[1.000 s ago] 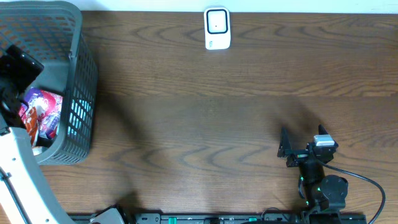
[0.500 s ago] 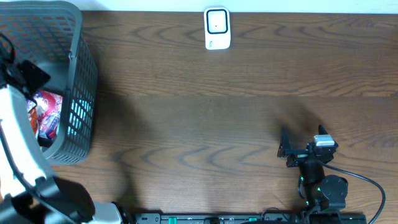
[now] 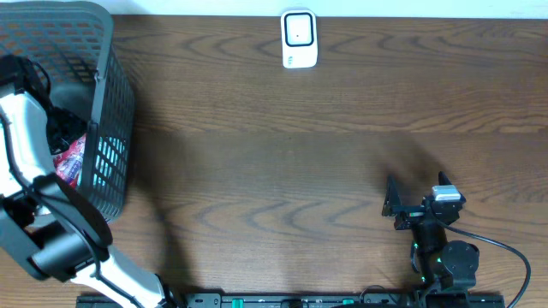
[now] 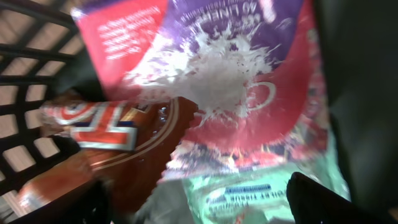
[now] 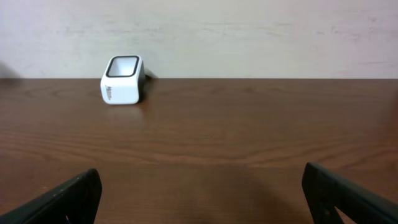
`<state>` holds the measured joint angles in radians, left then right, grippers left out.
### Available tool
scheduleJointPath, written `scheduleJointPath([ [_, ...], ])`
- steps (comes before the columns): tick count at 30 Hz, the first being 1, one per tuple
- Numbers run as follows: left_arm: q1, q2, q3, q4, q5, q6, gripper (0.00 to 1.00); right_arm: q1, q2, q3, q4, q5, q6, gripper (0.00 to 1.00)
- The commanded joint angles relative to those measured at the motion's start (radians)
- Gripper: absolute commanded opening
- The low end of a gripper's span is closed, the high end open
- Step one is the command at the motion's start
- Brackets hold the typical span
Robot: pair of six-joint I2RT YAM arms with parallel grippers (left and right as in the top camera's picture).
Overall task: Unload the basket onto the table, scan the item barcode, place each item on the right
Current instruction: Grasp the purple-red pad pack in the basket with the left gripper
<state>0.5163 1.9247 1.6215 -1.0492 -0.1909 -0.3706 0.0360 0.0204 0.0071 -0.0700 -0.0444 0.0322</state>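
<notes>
The item, a red and purple packet (image 4: 230, 81) with a white splash print, lies in the grey basket (image 3: 116, 94) at the tabletop's (image 3: 300, 171) far left edge. From overhead only a strip of it (image 3: 73, 158) shows beside the left arm (image 3: 26, 137), which reaches into the basket and covers most of the contents. In the left wrist view the packet fills the upper middle of the picture, its print blurred. An orange-brown packet (image 4: 106, 143) lies against its left side, partly lying over it, with the basket's mesh behind. The left jaws stand wide apart, one dark fingertip (image 4: 314, 199) low at each corner of the view and the packet between them; whether they touch it cannot be told.

The white scanner (image 3: 299, 38) stands at the tabletop's far edge, well apart from the basket, by the pale wall (image 5: 249, 31). The right jaws are spread wide and empty near the front edge, facing the scanner (image 5: 122, 79) across bare wood.
</notes>
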Motion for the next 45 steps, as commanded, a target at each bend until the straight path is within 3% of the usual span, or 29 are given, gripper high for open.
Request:
scheduleJointPath([
  [1, 0.004, 0.046, -0.012, 0.006, -0.02, -0.017, 0.88, 0.004, -0.001, -0.002, -0.003, 0.009, -0.015, 0.99],
  [5, 0.004, 0.106, -0.012, 0.032, -0.019, -0.016, 0.84, 0.004, -0.001, -0.002, -0.003, 0.009, -0.015, 0.99],
  [8, 0.004, 0.149, -0.012, 0.044, -0.019, -0.016, 0.75, 0.004, -0.001, -0.002, -0.003, 0.009, -0.014, 0.99],
  [10, 0.004, 0.173, -0.012, 0.045, -0.019, -0.017, 0.59, 0.004, -0.001, -0.002, -0.003, 0.009, -0.014, 0.99],
  [13, 0.004, 0.201, -0.012, 0.045, -0.018, -0.017, 0.46, 0.004, -0.001, -0.002, -0.003, 0.009, -0.015, 0.99],
  [16, 0.004, 0.213, -0.013, 0.045, 0.026, -0.016, 0.24, 0.004, -0.001, -0.002, -0.003, 0.009, -0.015, 0.99],
  [19, 0.004, 0.212, -0.012, 0.045, 0.072, -0.016, 0.08, 0.004, -0.001, -0.002, -0.003, 0.009, -0.015, 0.99],
  [27, 0.004, 0.142, 0.002, 0.019, 0.087, -0.016, 0.07, 0.004, -0.001, -0.002, -0.003, 0.009, -0.014, 0.99],
  [38, 0.004, -0.228, 0.002, 0.102, 0.286, -0.017, 0.07, 0.004, -0.001, -0.002, -0.003, 0.009, -0.014, 0.99],
  [45, 0.004, -0.392, 0.002, 0.125, 0.292, -0.016, 0.07, 0.004, -0.001, -0.002, -0.003, 0.009, -0.015, 0.99],
])
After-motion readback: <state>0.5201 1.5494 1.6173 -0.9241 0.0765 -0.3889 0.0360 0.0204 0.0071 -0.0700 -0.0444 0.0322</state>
